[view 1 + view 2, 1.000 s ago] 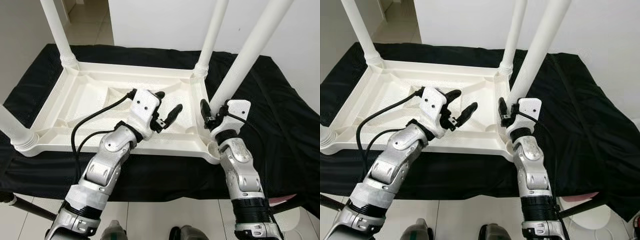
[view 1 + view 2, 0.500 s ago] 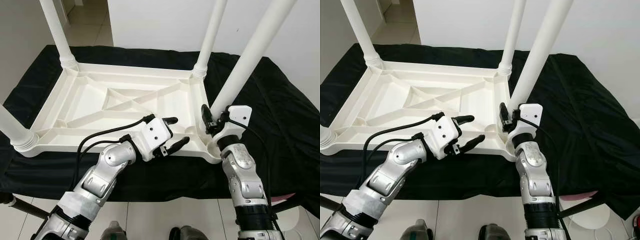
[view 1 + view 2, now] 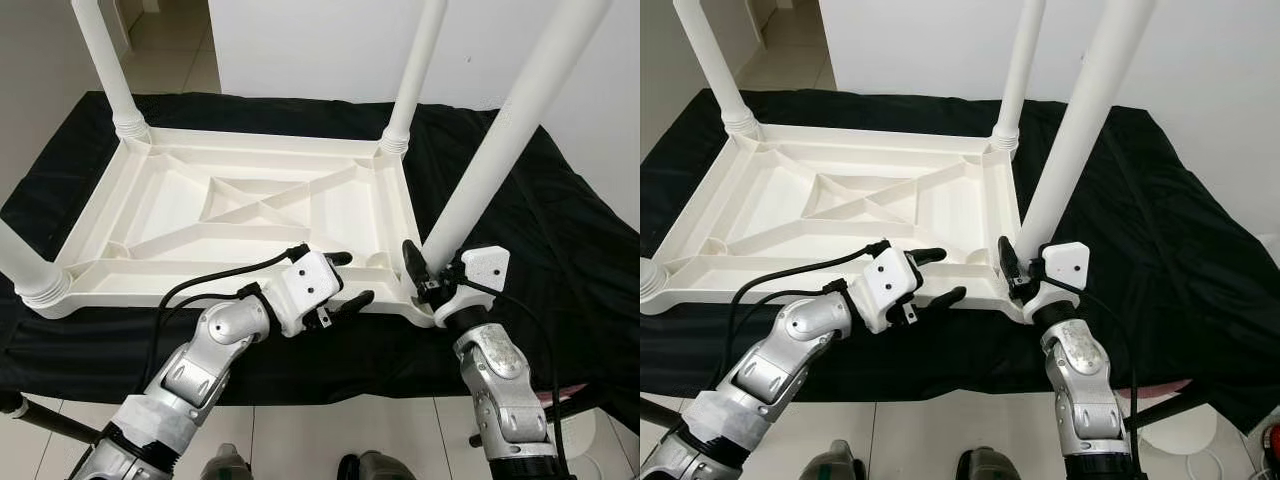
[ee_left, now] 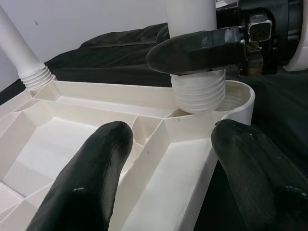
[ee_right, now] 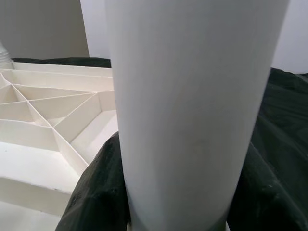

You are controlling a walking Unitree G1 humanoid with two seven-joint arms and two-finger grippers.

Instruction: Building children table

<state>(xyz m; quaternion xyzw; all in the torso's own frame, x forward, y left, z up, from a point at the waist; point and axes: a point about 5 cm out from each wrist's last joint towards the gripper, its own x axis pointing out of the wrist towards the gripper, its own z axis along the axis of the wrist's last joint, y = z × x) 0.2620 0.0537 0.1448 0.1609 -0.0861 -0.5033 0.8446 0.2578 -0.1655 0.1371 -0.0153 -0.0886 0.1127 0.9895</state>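
Observation:
A white plastic children's table [image 3: 250,145] lies upside down on a black cloth. Its near right leg [image 3: 500,150] is held over the corner socket [image 4: 238,96], and the threaded base [image 4: 199,91] shows above the socket. My right gripper [image 3: 432,270] is shut on this leg just above the base, with black fingers [image 5: 94,192] on either side of the white tube. My left gripper [image 3: 347,280] is open at the table's near rim. Its fingers [image 4: 91,178] straddle the rim a short way left of the socket, holding nothing.
Three other legs stand upright at the far left [image 3: 100,60], far right [image 3: 415,70] and near left [image 3: 20,265] corners. The black cloth [image 3: 560,220] covers a low surface ending just below the table's near rim. Tiled floor and a white round object [image 3: 1190,430] lie below.
My left gripper has come back from above the table's inside down to its near rim, still open. My right gripper has carried the leg nearer, towards its corner socket.

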